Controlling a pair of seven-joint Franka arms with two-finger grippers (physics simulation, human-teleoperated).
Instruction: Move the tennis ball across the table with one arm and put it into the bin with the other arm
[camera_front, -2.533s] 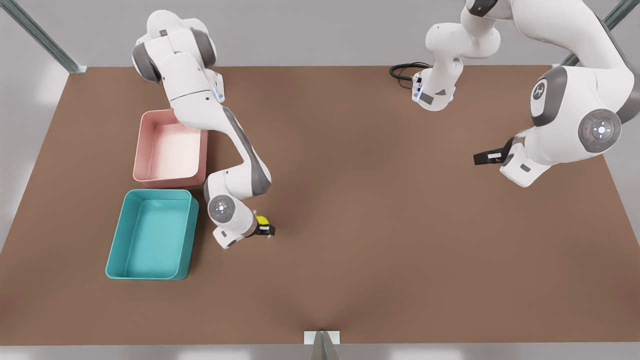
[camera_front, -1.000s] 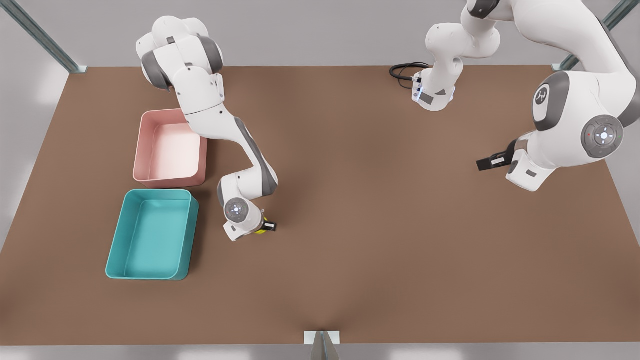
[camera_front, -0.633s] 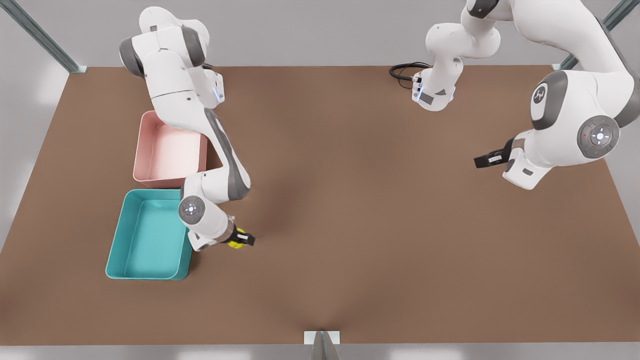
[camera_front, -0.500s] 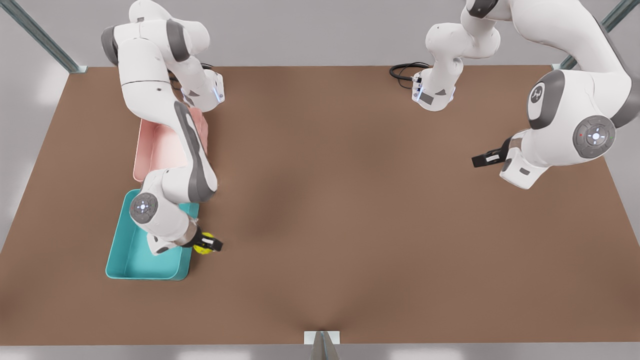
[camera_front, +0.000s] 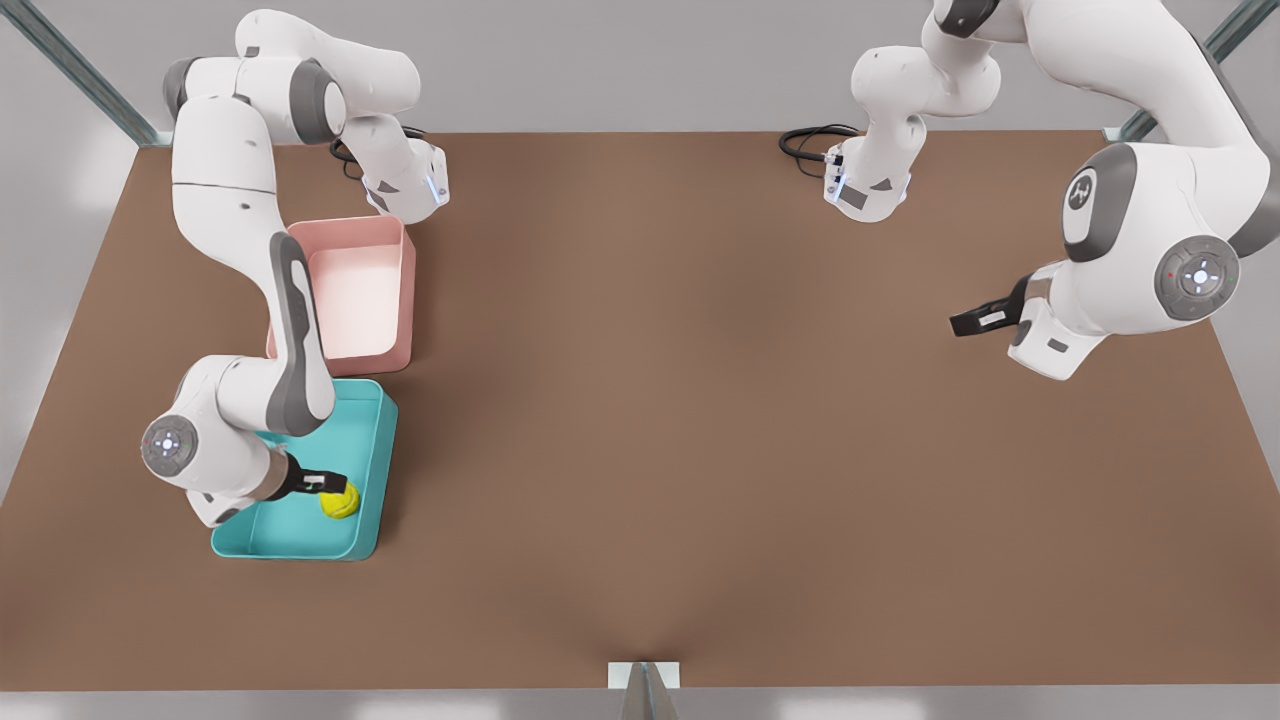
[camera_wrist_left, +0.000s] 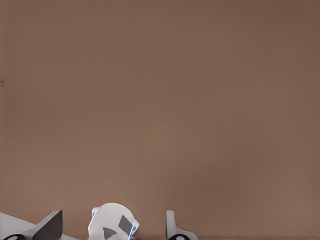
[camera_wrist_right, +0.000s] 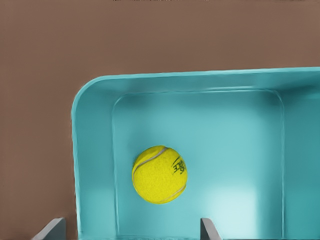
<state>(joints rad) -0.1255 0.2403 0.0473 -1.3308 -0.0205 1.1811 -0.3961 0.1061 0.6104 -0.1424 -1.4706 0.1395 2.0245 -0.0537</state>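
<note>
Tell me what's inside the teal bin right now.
The tennis ball lies free inside the teal bin, below the right gripper, whose jaws are open. The arm hides part of the bin's floor in the front view.

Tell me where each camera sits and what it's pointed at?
Front view: high above, looking down on the table and both arms.
Left wrist view: on the waiting arm at the front view's right, by the left end effector, facing bare table and its own base.
Right wrist view: above the bin, looking down on the ball; right end effector open.
Shared: front and right wrist views both show ball in bin.
</note>
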